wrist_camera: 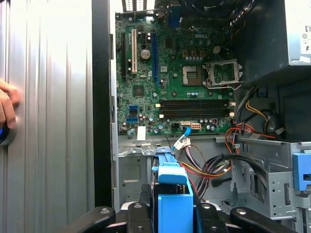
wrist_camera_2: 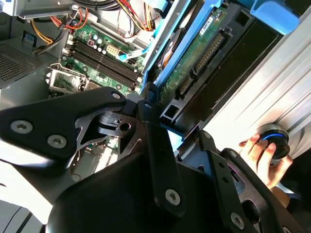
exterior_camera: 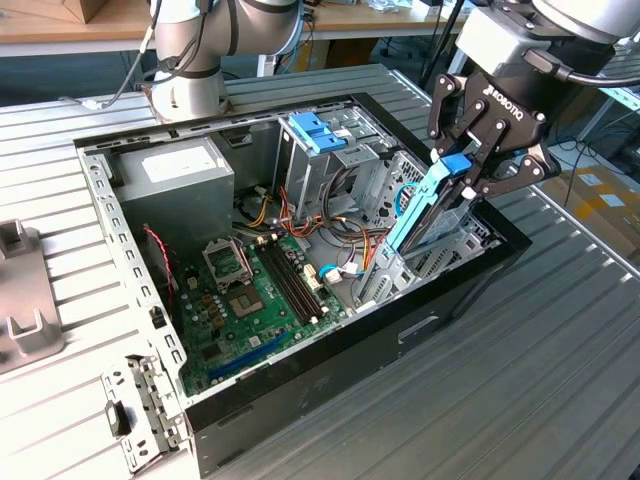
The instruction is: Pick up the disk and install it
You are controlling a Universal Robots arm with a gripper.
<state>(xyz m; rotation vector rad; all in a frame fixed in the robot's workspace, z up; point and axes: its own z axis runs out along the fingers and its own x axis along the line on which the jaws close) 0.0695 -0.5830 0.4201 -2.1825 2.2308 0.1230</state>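
Note:
The disk (exterior_camera: 418,218), a long thin drive in a bright blue carrier, hangs tilted over the drive cage (exterior_camera: 450,250) at the exterior view's right end of the open computer case (exterior_camera: 300,400). Its lower end reaches down into the case by the cage. My gripper (exterior_camera: 466,176) is shut on the disk's upper end, one finger on each side. In the second wrist view the disk (wrist_camera_2: 194,63) shows its green circuit underside and blue frame running away from the gripper (wrist_camera_2: 170,121). In the first wrist view the blue carrier (wrist_camera: 172,194) stands between the fingers (wrist_camera: 140,213).
The motherboard (exterior_camera: 250,290) lies on the case floor, with a grey power supply box (exterior_camera: 175,185) and a blue latch piece (exterior_camera: 315,130) at the far end. Loose cables (wrist_camera: 218,165) lie near the cage. A hand (wrist_camera_2: 257,150) rests on a round knob outside the case. Another arm's base (exterior_camera: 190,80) stands behind.

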